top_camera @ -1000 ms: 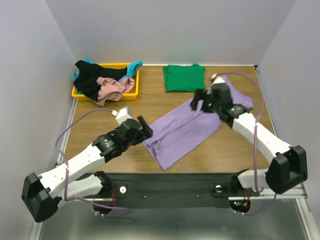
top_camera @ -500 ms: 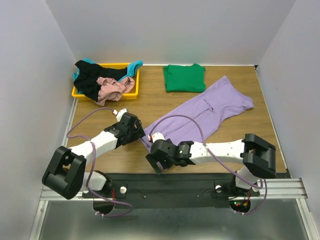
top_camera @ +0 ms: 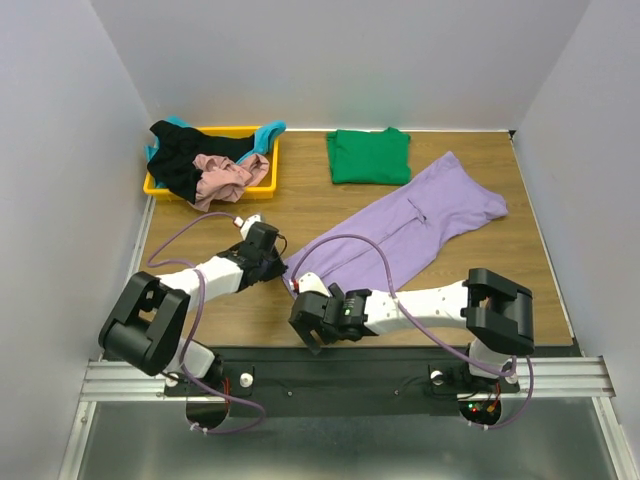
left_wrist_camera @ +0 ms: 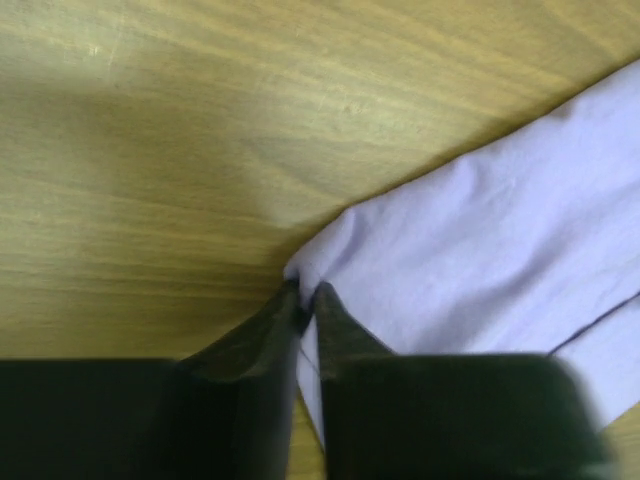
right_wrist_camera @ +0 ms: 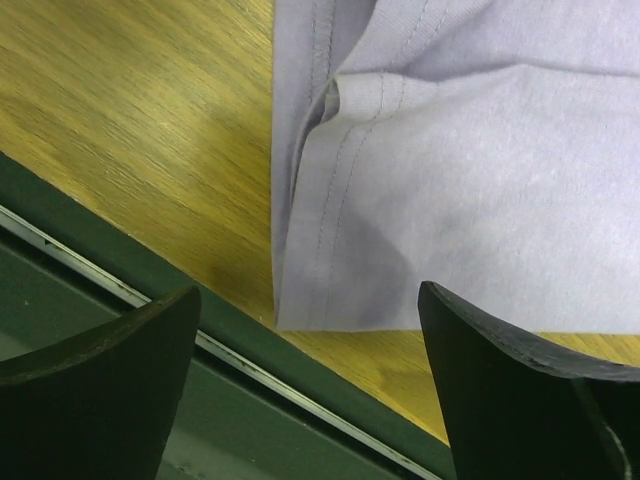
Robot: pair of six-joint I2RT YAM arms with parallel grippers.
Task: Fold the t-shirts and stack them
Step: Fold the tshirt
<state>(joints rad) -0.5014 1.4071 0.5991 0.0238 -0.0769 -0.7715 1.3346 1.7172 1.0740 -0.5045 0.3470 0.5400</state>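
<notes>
Wood table (top_camera: 330, 215), pale walls (top_camera: 350, 60).
Tips of left claw (left_wrist_camera: 305, 298) nearly closed, pinching purple shirt (left_wrist_camera: 480, 260) edge; right claw (right_wrist_camera: 308, 295) spread wide over hem corner, holding nothing.

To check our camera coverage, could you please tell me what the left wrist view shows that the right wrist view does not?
Only the left wrist view: the left gripper, pinched shut on a corner of the lavender purple cloth t-shirt. Only the right wrist view: the right gripper, open wide over the shirt's stitched hem corner, and a dark green strip bordering the wood. Both: the shirt lying on the wooden table.
</notes>
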